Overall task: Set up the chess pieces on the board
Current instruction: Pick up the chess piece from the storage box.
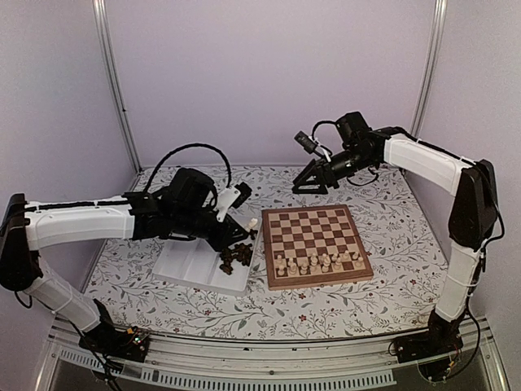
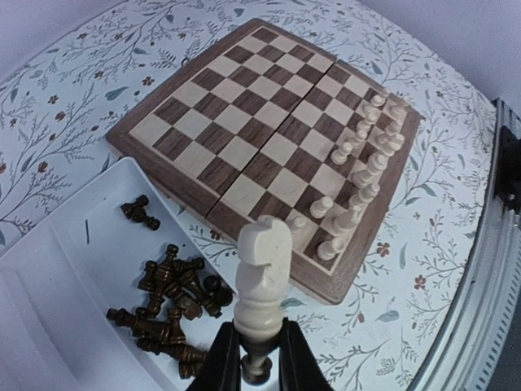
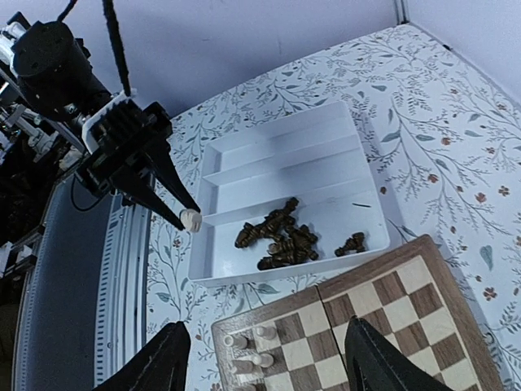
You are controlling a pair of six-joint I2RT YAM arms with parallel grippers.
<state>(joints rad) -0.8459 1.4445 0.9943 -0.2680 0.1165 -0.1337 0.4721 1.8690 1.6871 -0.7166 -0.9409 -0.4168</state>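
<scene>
Left gripper (image 2: 259, 358) is clamped on the base of a cream knight (image 2: 262, 277), kept upright over the white tray (image 2: 49, 269) edge, presumably so it can be stood on the board (image 2: 203, 122). The right gripper (image 1: 312, 186) is closing beyond the far edge, apparently out of the way.

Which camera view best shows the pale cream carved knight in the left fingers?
The left wrist view: the pale cream carved knight fills the foreground, gripped by the left fingers. The right wrist view shows the knight as a pale speck at their tips; so does the top view.
</scene>
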